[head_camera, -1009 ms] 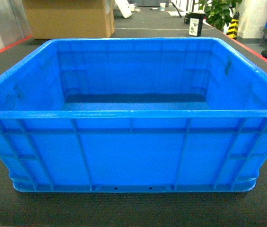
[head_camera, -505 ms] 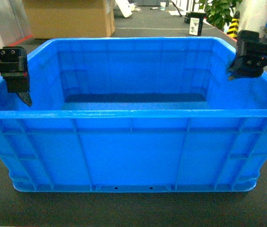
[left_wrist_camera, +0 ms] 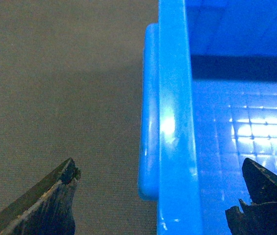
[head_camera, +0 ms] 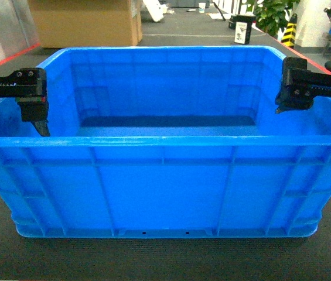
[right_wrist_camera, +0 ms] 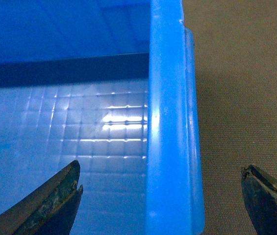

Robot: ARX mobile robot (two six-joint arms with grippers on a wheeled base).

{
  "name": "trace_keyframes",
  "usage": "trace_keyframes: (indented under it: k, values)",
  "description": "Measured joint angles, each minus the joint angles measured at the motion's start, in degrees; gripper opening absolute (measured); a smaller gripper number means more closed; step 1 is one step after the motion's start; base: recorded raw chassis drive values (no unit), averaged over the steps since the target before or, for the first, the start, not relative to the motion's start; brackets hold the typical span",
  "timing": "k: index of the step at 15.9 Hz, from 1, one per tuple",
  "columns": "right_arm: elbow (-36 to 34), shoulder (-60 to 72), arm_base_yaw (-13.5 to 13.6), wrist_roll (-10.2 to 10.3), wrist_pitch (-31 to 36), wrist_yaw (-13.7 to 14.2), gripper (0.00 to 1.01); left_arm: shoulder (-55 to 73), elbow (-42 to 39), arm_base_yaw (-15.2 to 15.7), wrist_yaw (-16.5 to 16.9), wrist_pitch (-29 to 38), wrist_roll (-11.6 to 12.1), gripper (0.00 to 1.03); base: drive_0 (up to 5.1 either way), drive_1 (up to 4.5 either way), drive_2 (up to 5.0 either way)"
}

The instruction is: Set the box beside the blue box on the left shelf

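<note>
We see the box (head_camera: 164, 146) sitting on a dark mat (head_camera: 165, 257) right in front of us, filling most of the head view, its ribbed near wall facing the camera. The left gripper (head_camera: 33, 108) hangs over the box's left rim and the right gripper (head_camera: 291, 96) over its right rim, each reaching in from its own side.

The wrist views show what the head view does not. On the left, the rim (left_wrist_camera: 175, 122) runs up between the two fingers: one finger (left_wrist_camera: 50, 200) is out over the mat, the other (left_wrist_camera: 265, 196) over the gridded floor inside the box. Both stand wide of the rim, so we read these jaws as spread wide and holding nothing. On the right the same holds: the rim (right_wrist_camera: 170, 122) lies between a finger (right_wrist_camera: 45, 203) over the box floor and a finger (right_wrist_camera: 268, 198) over the mat, jaws wide, touching nothing we can make out.

Only the fingertips show in either wrist view; the rest is cut off at the bottom edge. From the head view we cannot tell how high the fingers stand above the rim. Behind the box we see a cardboard carton (head_camera: 86, 23) and a potted plant (head_camera: 273, 14).
</note>
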Motion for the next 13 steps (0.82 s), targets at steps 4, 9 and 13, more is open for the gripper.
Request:
trace_keyframes:
  k: [4,9,13]
  values:
    - [0.5,0.0,0.0,0.4,-1.3,-0.5,0.86,0.6,0.2,-0.3,0.3,0.0,0.2,0.98,0.0,0.0,0.0]
    - [0.6,0.0,0.0,0.4,-1.5,-0.8,0.37,0.7,0.7,-0.7,0.7,-1.0,0.9,0.56,0.0,0.0,0.0]
    - [-2.2,-1.8,1.3,-0.4,2.1,1.4,0.22,-0.2,-0.9,-1.1,-0.8,2.0,0.5,0.21,0.0,0.0,0.0]
